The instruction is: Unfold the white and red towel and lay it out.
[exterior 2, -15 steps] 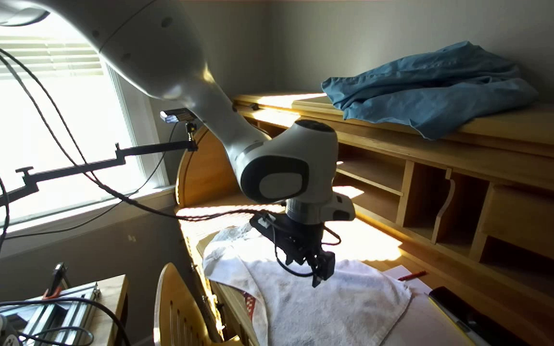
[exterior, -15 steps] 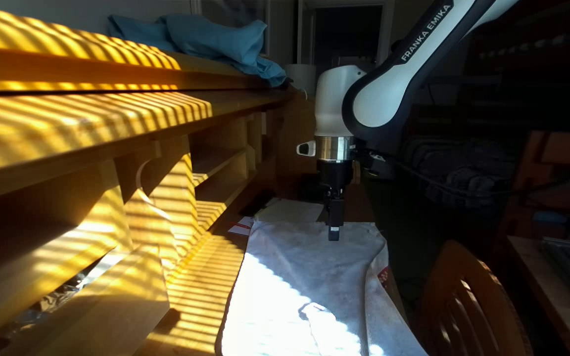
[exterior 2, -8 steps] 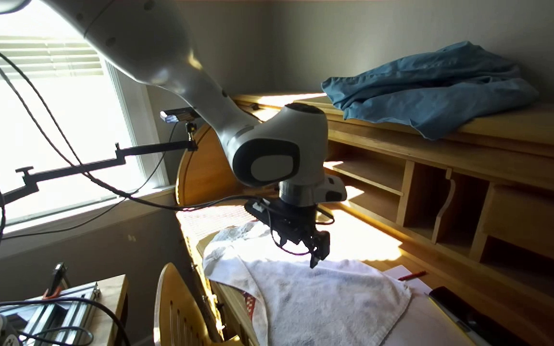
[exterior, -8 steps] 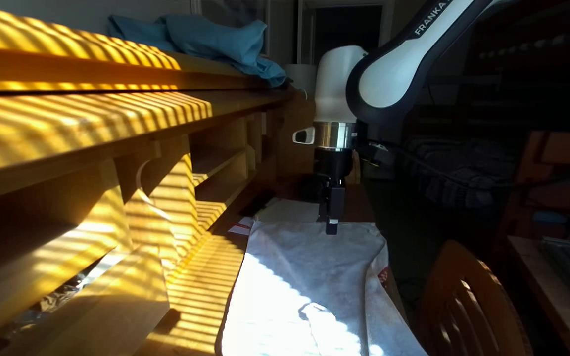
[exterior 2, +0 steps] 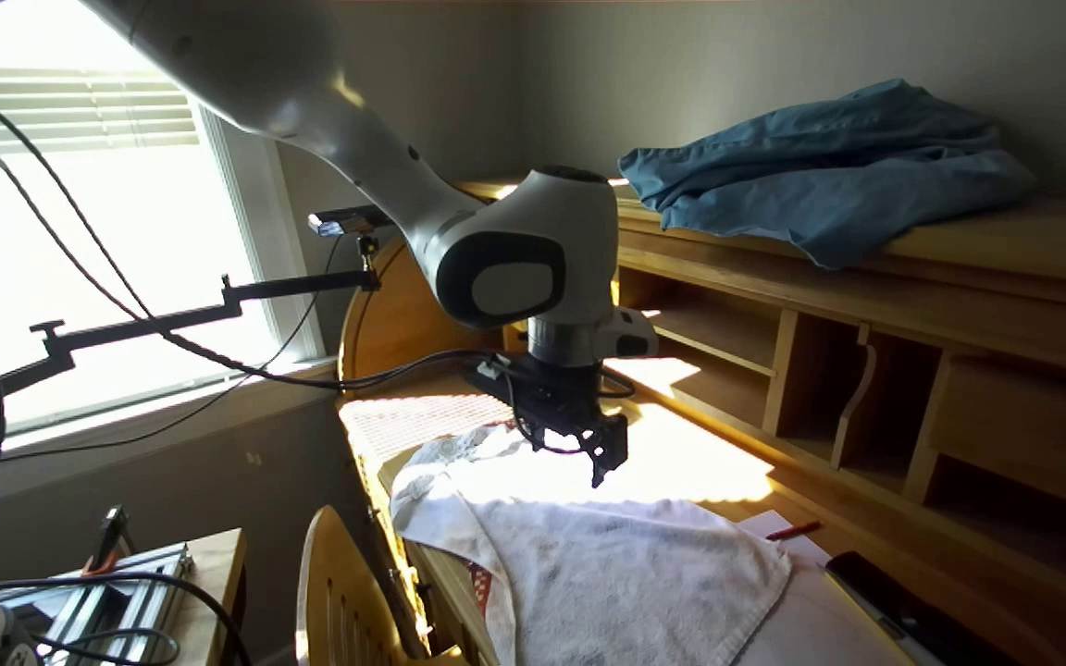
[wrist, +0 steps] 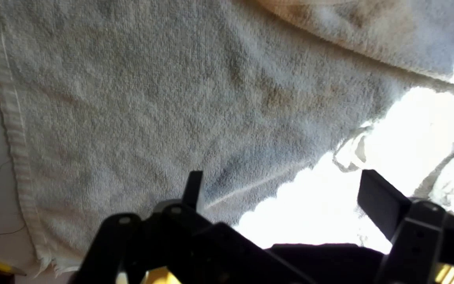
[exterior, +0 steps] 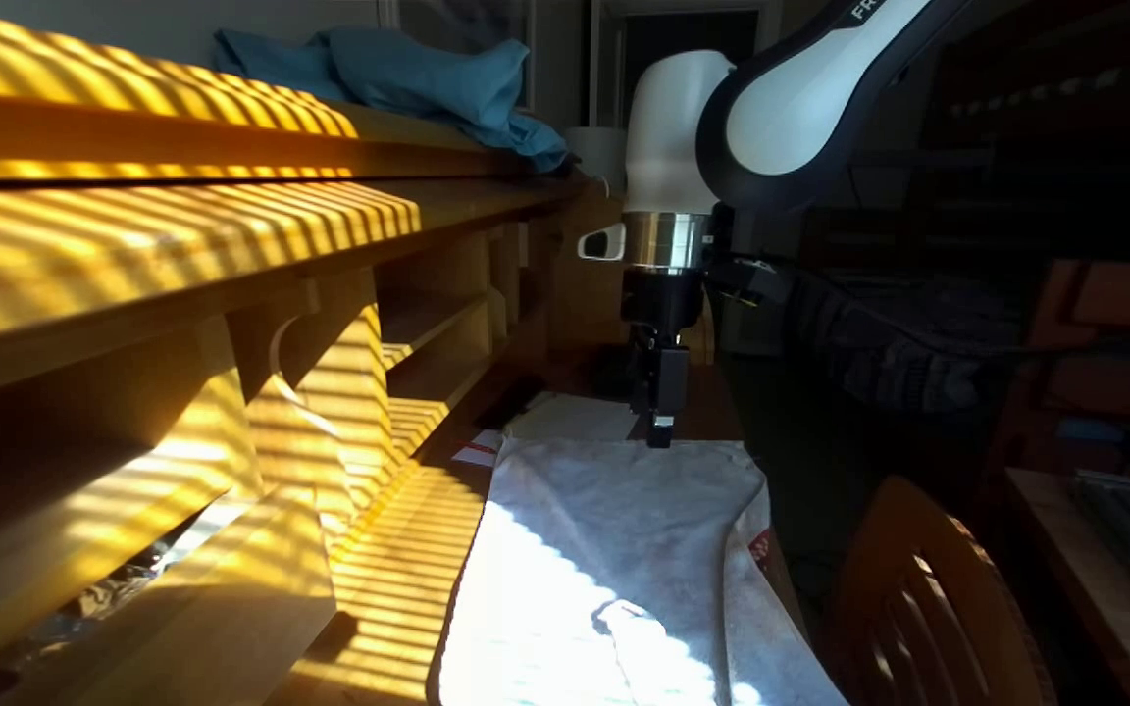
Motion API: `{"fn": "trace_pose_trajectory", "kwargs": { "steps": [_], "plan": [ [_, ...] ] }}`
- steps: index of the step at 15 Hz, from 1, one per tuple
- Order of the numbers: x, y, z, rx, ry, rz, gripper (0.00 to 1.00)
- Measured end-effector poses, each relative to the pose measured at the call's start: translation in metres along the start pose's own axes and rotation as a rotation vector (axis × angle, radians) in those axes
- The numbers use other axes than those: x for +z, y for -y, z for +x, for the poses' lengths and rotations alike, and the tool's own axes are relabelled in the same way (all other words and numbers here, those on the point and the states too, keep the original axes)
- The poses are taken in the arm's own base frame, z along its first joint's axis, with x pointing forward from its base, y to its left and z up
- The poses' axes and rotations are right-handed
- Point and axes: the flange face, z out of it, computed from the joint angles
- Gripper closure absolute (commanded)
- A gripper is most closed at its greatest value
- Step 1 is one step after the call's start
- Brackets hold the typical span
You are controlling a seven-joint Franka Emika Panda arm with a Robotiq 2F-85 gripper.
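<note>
The white and red towel (exterior: 614, 510) lies spread on the desk, mostly plain white side up, in both exterior views (exterior 2: 625, 573). A fold runs along its chair side, where a small red checked patch (exterior 2: 480, 585) shows at the desk edge. A strip of bright sun crosses the towel. A small crumple (wrist: 353, 152) shows on it in the wrist view. My gripper (wrist: 280, 189) is open, with nothing between its fingers. In both exterior views it hangs above the towel (exterior: 660, 439), pointing down and apart from the cloth. Much of the towel's underside is hidden.
Wooden cubbies (exterior 2: 820, 370) stand along the desk's back. A blue cloth (exterior 2: 829, 176) lies on the top shelf. White paper (exterior: 580, 417), a red pen (exterior 2: 794, 531) and a dark flat object (exterior 2: 885, 592) lie by the towel. A chair (exterior: 928, 598) stands at the desk's front.
The arm and open gripper have risen away from the towel and shifted a little towards the window. The towel has not visibly moved.
</note>
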Motion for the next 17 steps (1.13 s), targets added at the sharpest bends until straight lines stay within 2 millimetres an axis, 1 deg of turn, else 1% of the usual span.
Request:
{"fn": "trace_pose_trajectory", "kwargs": {
  "steps": [3, 17],
  "plan": [
    [-0.0064, 0.0045, -0.0015, -0.007, -0.001, -0.005, 0.0],
    [-0.0044, 0.0038, -0.0019, -0.005, 0.002, -0.004, 0.0]
  ]
}}
